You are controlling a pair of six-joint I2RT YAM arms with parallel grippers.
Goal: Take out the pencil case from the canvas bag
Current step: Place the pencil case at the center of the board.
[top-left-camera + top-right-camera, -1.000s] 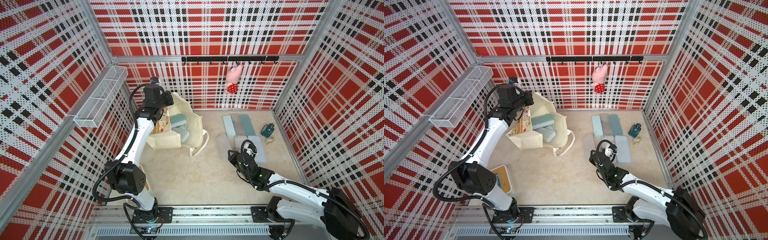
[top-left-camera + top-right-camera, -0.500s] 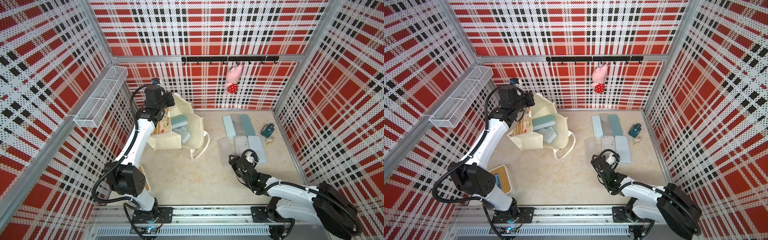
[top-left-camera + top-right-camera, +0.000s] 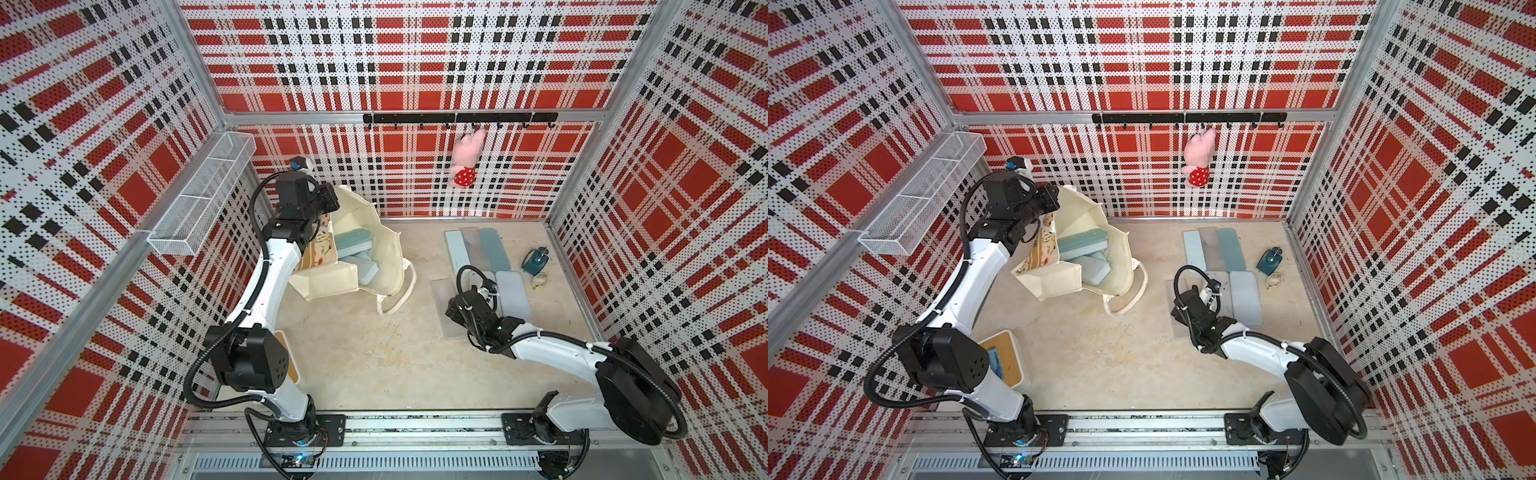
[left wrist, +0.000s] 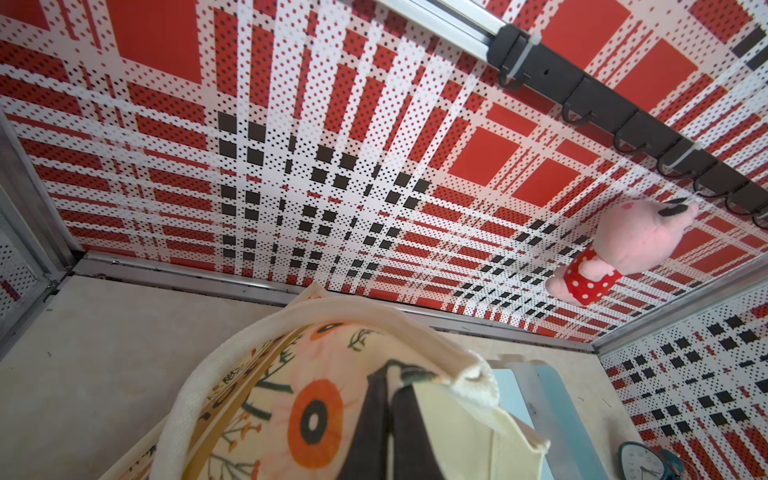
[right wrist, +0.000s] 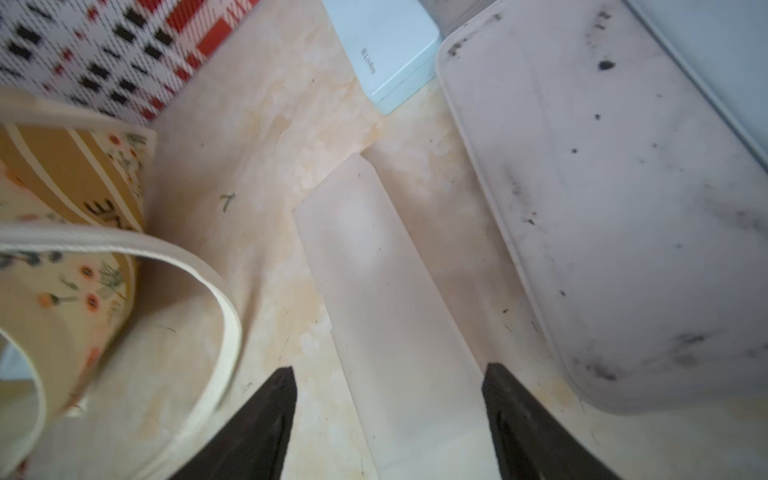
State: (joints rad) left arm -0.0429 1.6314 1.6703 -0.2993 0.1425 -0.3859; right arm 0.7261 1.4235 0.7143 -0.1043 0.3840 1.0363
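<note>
The cream canvas bag [image 3: 386,257] [image 3: 1121,253] stands at the back left with its mouth held wide. Two blue-green pencil cases [image 3: 352,242] [image 3: 362,269] lie inside it, and they show in both top views. My left gripper [image 4: 392,382] is shut on the bag's rim beside the flower-printed face [image 4: 316,415]. My right gripper [image 5: 390,368] [image 3: 455,311] hangs open, low over the floor at the right. A pale translucent flat case [image 5: 374,270] lies on the floor between its fingers, untouched. The bag's white loop handle [image 5: 208,299] lies just beside it.
Several more pencil cases lie on the floor at the right: a scuffed grey one [image 5: 602,208], a light blue one [image 5: 386,45], others [image 3: 494,249] behind. A teal clock [image 3: 536,259] stands near the right wall. A pink plush [image 3: 467,160] hangs from the hook rail. A wire basket [image 3: 203,195] juts from the left wall.
My right gripper's jaws have spread from nearly closed to wide open, and the arm has shifted slightly left. The left gripper still holds the bag's rim in the same place.
</note>
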